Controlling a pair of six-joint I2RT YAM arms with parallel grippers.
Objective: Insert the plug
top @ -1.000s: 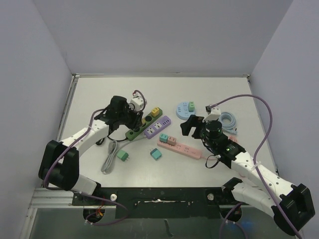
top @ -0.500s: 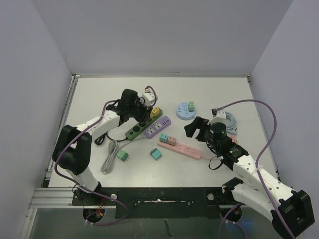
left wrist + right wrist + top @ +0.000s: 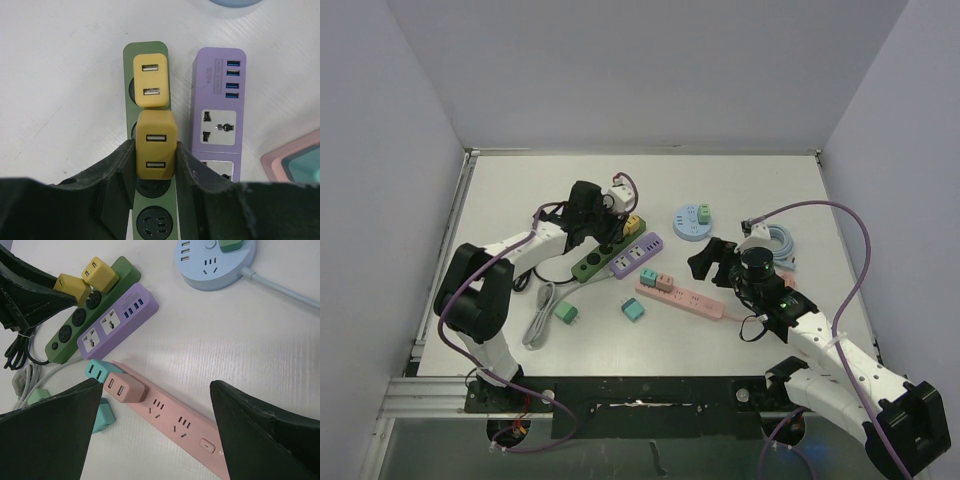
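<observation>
My left gripper [image 3: 156, 165] is shut on a yellow two-port plug [image 3: 156, 149] and holds it over the green power strip [image 3: 156, 222], right behind a second yellow plug [image 3: 150, 80] seated at the strip's far end. I cannot tell whether the held plug's prongs are in the socket. In the top view the left gripper [image 3: 603, 228] is over the green strip [image 3: 592, 263]. My right gripper [image 3: 157, 430] is open and empty above the pink power strip [image 3: 185, 425], which carries a teal plug [image 3: 97, 371] and a pink plug [image 3: 125, 388].
A purple power strip [image 3: 636, 254] lies beside the green one. A round blue strip [image 3: 690, 222] with a green plug and coiled cable sits at the back right. A loose teal plug [image 3: 633, 310] and a green plug [image 3: 566, 314] beside a grey cable lie near the front.
My left gripper has moved right with the yellow plug, onto the far end of the green strip. My right gripper has shifted slightly and stays open.
</observation>
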